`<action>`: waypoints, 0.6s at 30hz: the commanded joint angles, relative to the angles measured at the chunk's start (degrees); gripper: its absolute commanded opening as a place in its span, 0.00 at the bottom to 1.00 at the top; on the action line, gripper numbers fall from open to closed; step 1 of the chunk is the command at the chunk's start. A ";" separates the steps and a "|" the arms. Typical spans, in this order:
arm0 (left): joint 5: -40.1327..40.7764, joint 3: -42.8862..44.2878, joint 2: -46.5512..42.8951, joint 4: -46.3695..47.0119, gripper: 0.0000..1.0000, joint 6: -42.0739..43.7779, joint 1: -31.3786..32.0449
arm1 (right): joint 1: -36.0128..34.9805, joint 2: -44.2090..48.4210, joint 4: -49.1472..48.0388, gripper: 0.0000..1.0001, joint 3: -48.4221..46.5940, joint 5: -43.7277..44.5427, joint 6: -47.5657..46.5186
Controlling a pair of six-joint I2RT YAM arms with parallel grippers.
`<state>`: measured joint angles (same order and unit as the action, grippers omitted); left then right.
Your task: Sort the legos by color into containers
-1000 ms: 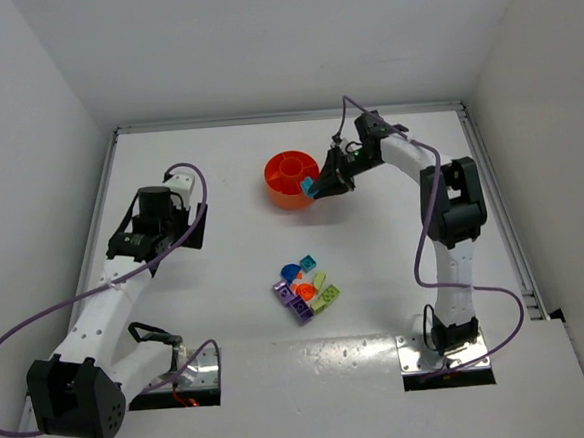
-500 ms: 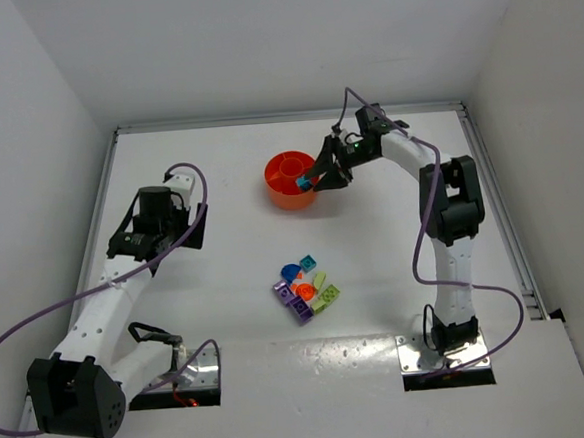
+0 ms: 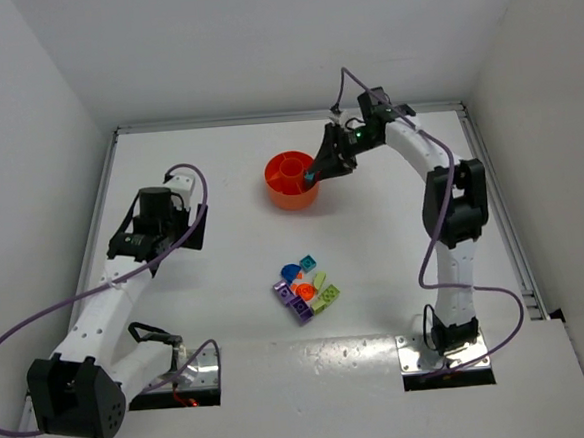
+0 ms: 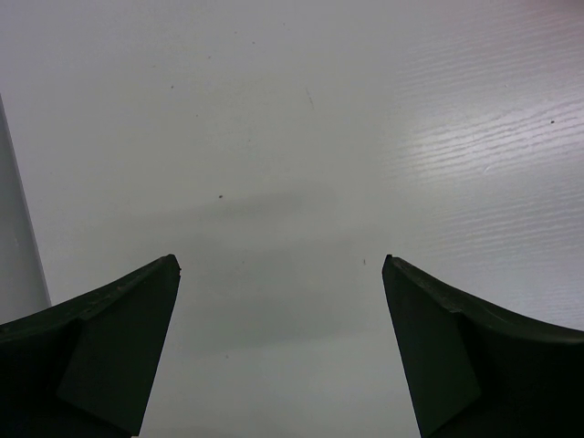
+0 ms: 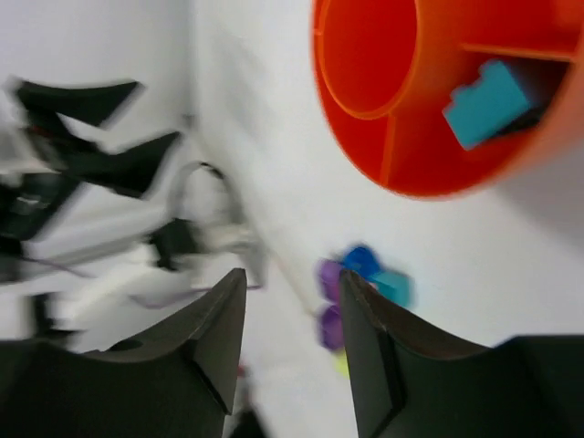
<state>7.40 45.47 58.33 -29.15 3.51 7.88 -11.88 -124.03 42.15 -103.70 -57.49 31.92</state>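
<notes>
Jaws parted and empty on both: right gripper hangs at the orange tray's 3 o'clock rim, teal brick lying in that wedge; loose bricks at its 6 o'clock; left gripper faces the table

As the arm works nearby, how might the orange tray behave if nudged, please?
The orange tray looks like thin plastic, so probably light and apt to slide on the smooth table. Being low and wide, it seems unlikely to tip.

Two white arms here, left arm and right arm, black at the joints. Purple cables loop off each. Dark wedge fingers, green wrist light, metal base plates.
</notes>
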 commanded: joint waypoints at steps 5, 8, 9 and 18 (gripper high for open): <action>0.07 -0.65 -2.87 1.11 1.00 -0.34 -0.50 | -3.23 25.74 2.42 0.44 20.92 28.37 -35.85; 0.78 -0.65 -3.39 1.64 1.00 -0.34 -0.50 | -5.69 31.19 1.18 0.48 31.08 35.41 -40.88; 0.78 -0.65 -3.39 1.64 1.00 -0.34 -0.50 | -6.31 32.00 1.18 0.51 32.93 35.96 -40.89; 1.83 -0.65 -5.06 2.25 1.00 -0.87 0.03 | -16.15 30.96 -7.43 0.60 39.63 45.80 -36.15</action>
<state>8.36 44.77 54.54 -28.80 3.55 7.90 -25.32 -92.20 41.17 -63.22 -17.54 -4.51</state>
